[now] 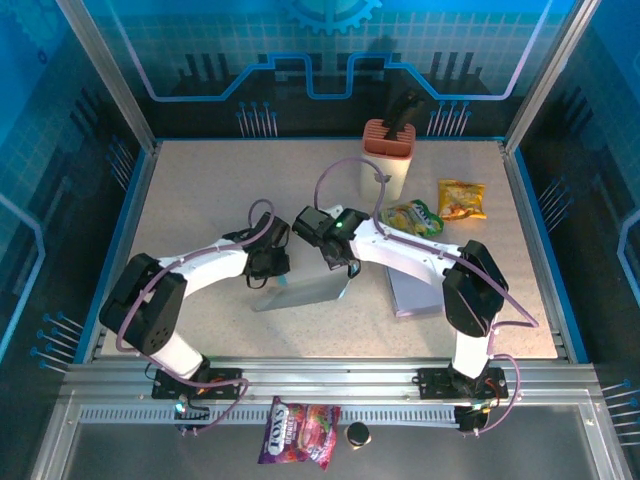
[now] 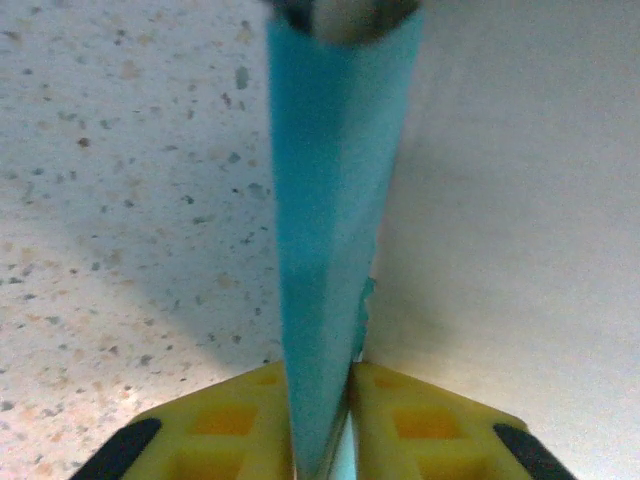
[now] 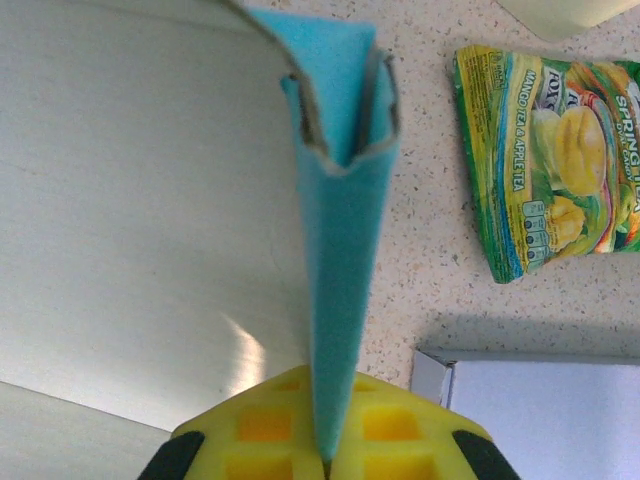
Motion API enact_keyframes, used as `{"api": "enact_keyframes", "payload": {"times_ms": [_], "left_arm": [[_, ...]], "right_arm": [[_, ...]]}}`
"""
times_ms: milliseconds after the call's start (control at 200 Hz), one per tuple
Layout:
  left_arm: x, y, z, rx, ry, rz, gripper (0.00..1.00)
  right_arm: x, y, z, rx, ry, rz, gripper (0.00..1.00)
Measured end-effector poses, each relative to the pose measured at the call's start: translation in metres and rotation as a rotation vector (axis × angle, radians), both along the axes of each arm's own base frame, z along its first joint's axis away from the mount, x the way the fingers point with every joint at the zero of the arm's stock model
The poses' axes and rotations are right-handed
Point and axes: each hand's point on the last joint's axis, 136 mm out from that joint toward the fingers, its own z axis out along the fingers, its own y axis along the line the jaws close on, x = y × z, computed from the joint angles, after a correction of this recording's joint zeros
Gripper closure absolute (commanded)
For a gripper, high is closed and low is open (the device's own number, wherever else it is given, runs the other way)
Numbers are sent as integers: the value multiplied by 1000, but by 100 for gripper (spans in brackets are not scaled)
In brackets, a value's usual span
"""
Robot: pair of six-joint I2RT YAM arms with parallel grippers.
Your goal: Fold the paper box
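Note:
The paper box (image 1: 300, 292) is held tilted over mid-table, right end raised, as a grey sheet with teal flaps standing up along its far edge. My left gripper (image 1: 268, 268) is at its left flap. In the left wrist view the yellow fingers (image 2: 250, 420) press a teal flap (image 2: 330, 200) between them, with the pale panel (image 2: 520, 200) to the right. My right gripper (image 1: 342, 268) is at the right corner. Its yellow pads (image 3: 270, 425) are shut on another teal flap (image 3: 340, 200), which curls at its top. The grey panel (image 3: 130, 200) spreads to the left.
A flat white box (image 1: 420, 290) (image 3: 550, 420) lies just right of the right gripper. A green snack bag (image 1: 412, 217) (image 3: 545, 150), a yellow snack bag (image 1: 461, 198) and a cream container with a red lid (image 1: 387, 155) sit behind. A candy bag (image 1: 300, 432) rests on the front rail.

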Motion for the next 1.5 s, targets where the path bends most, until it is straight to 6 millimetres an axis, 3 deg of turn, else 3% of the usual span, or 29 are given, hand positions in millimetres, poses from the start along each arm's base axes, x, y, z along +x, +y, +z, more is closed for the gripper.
{"api": "enact_keyframes", "payload": {"times_ms": [465, 1031, 1111, 1206, 1501], "left_arm": [[1, 6, 6, -1, -20, 11, 93], [1, 6, 4, -11, -35, 11, 100], [1, 6, 6, -16, -38, 8, 80], [-3, 11, 7, -7, -39, 3, 69], [10, 15, 36, -113, -126, 12, 62]], "right_arm": [[1, 6, 1, 15, -11, 7, 100], [0, 8, 3, 19, -16, 12, 100], [0, 8, 3, 18, -15, 12, 100], [0, 8, 3, 17, -14, 12, 100], [0, 8, 3, 18, -13, 14, 100]]}}
